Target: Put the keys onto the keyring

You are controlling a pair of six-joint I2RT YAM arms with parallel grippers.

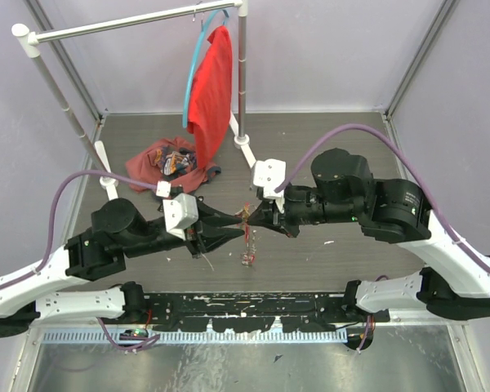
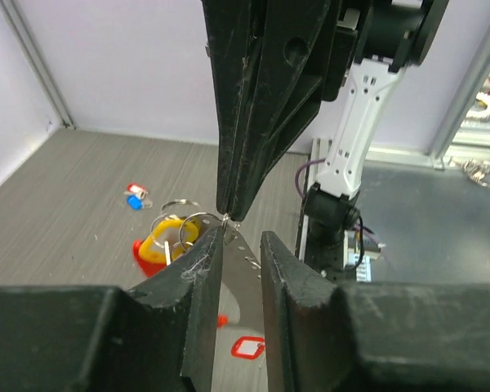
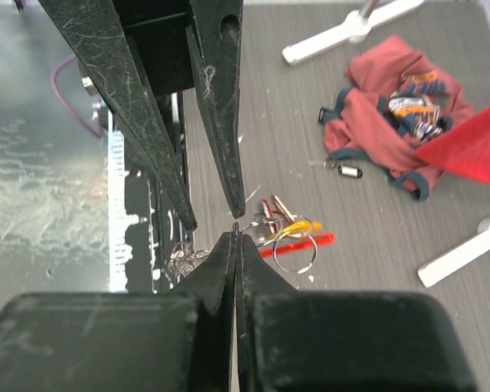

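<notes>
My right gripper point(image 1: 249, 216) is shut, pinching a thin metal keyring point(image 2: 198, 225) at its tip point(image 3: 235, 237) above the table's middle. From the ring hang a yellow tag point(image 3: 298, 229), a red strap point(image 3: 298, 245), a second ring and two keys point(image 3: 271, 214). My left gripper point(image 1: 239, 225) is open, its jaws on either side of the bead chain point(image 2: 245, 253) just below the right gripper's tip point(image 2: 227, 211). Its left fingertip point(image 2: 206, 245) is next to the ring. In the right wrist view the left gripper point(image 3: 214, 217) points down from the top, open.
A blue-headed key point(image 2: 135, 200) and a loose red tag point(image 2: 247, 349) lie on the table. A cluster of rings point(image 1: 247, 260) lies below the grippers. A black fob point(image 3: 349, 171) lies by a crumpled red cloth point(image 1: 167, 163). A red shirt point(image 1: 212, 90) hangs from a white rack point(image 1: 242, 73).
</notes>
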